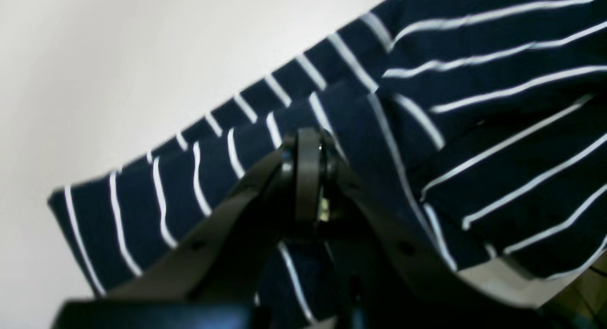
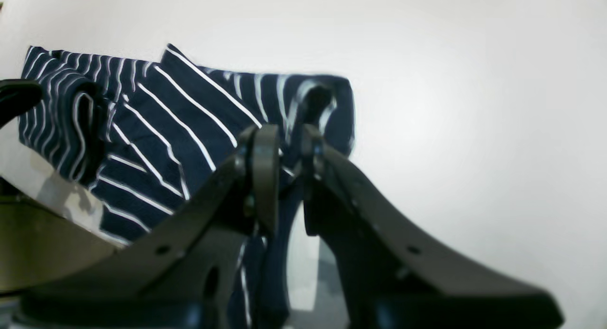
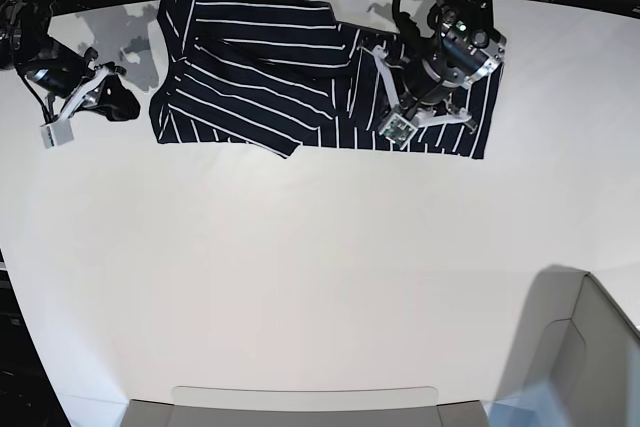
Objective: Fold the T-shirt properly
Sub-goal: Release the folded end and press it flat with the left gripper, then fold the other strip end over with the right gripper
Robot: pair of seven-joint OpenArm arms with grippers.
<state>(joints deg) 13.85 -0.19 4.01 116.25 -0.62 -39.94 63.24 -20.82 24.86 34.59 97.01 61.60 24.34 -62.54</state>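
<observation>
The T-shirt (image 3: 260,77), dark navy with thin white stripes, lies spread along the far side of the white table (image 3: 300,267). My left gripper (image 3: 400,125) hangs over its right part. In the left wrist view the left gripper (image 1: 308,144) is shut, its tips at a raised ridge of the T-shirt (image 1: 474,44) near the hem. My right gripper (image 3: 118,102) is at the shirt's left end. In the right wrist view the right gripper (image 2: 290,139) has its jaws a narrow gap apart with nothing between them and striped cloth of the T-shirt (image 2: 180,120) lying on the table below.
A grey box (image 3: 590,357) stands at the near right corner, and a grey tray edge (image 3: 300,402) runs along the near side. Dark cables and stands crowd the area behind the table's far edge.
</observation>
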